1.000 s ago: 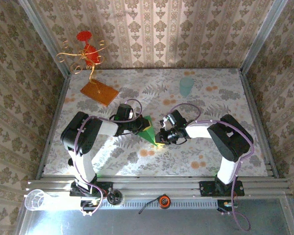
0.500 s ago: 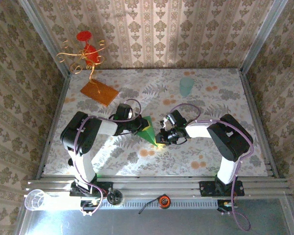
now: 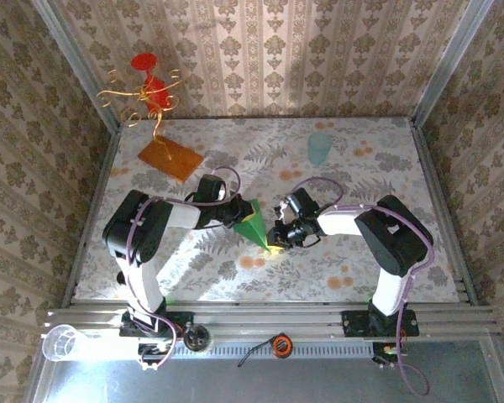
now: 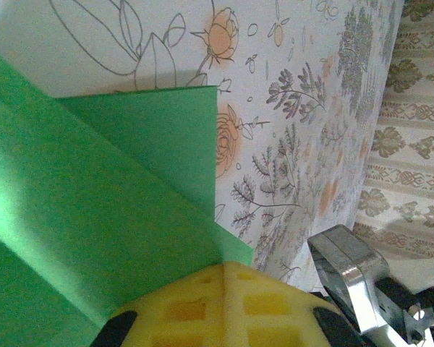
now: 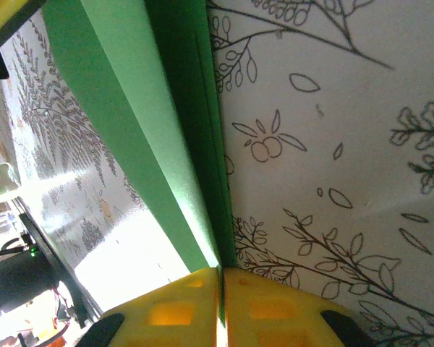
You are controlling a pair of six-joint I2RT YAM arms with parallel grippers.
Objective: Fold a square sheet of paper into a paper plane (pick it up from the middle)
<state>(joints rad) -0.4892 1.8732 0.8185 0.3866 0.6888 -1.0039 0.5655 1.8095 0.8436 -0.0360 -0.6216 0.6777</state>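
The paper plane (image 3: 254, 222) lay mid-table (image 3: 378, 168), nose toward five o'clock. The left gripper (image 3: 233, 215) clamped its nine-o'clock edge and the right gripper (image 3: 275, 237) pinched the nose. Light, limp and easily creased, it probably handled best gripped along the stiffer centre fold.

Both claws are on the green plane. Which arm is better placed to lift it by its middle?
Left, probably. The left claw grips the paper plane on its broad body, nearer mid-length; the right claw pinches the narrow tip.
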